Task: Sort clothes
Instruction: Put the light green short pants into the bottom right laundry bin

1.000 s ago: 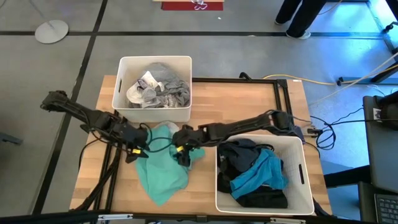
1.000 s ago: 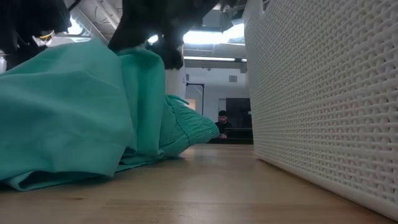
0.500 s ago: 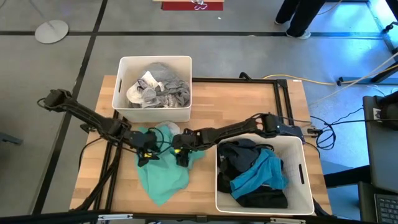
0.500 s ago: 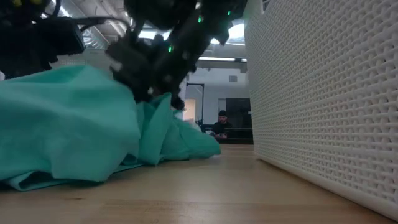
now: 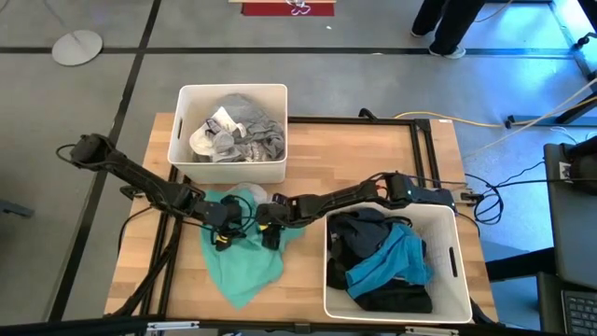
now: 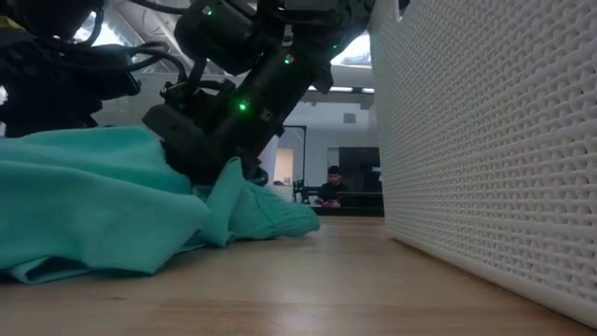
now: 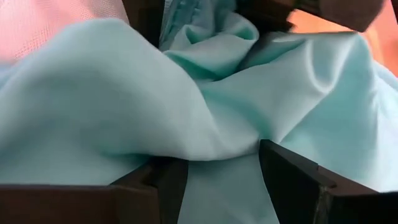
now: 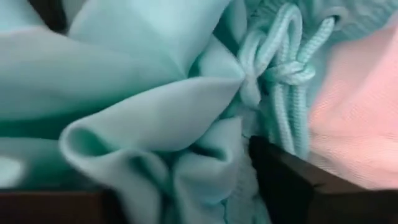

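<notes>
A mint green garment [image 5: 244,257] lies crumpled on the wooden table [image 5: 373,149] between two bins; its knotted drawstring [image 8: 280,68] shows in the right wrist view. My left gripper [image 5: 227,235] has come from the table's left and stands open on the garment's left part. My right gripper [image 5: 270,227], reaching from the right, stands open on the part nearer the right bin. Each has a fold of cloth between its fingers. My left gripper slants down into the garment, and its two fingertips [image 7: 283,177] stand on either side of a raised fold [image 7: 217,140]. The cloth lies slack on the table. My right gripper slants down from the table's right. Its fingers [image 8: 283,180] stand astride several bunched folds [image 8: 155,155] beside the drawstring. The garment rests on the table [image 6: 326,289].
A white bin [image 5: 229,173] of white and grey clothes stands at the far left of the table. A larger white bin [image 5: 448,280] with black and teal clothes stands near right; its lattice wall [image 6: 485,149] is close to the garment. A person sits far behind the table.
Both grippers have come down onto the mint green garment, the left one also shifting toward the table's right. The cloth heap, which stood high under them, now sits lower and more bunched between the two grippers.
</notes>
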`<state>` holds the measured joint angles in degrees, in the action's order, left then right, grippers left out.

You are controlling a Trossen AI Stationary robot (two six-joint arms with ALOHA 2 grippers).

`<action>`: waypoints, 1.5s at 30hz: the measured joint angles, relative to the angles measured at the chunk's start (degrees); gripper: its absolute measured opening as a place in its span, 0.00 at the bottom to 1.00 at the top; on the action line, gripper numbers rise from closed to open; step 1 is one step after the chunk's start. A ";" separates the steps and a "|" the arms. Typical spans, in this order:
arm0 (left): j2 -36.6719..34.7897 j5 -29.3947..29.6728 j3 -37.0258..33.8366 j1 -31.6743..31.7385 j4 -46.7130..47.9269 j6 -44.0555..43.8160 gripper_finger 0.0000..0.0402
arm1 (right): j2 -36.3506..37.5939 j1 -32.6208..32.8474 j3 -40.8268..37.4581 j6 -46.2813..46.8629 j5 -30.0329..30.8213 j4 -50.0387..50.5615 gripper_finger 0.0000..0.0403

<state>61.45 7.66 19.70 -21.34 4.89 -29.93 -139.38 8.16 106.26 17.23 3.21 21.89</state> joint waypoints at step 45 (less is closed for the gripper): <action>-30.33 13.18 1.51 -0.02 4.37 9.95 0.46 | 26.22 8.30 28.02 -17.57 38.27 32.33 0.05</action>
<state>31.11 20.84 21.21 -21.37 9.26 -19.98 -113.15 16.47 134.28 -0.35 41.48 54.22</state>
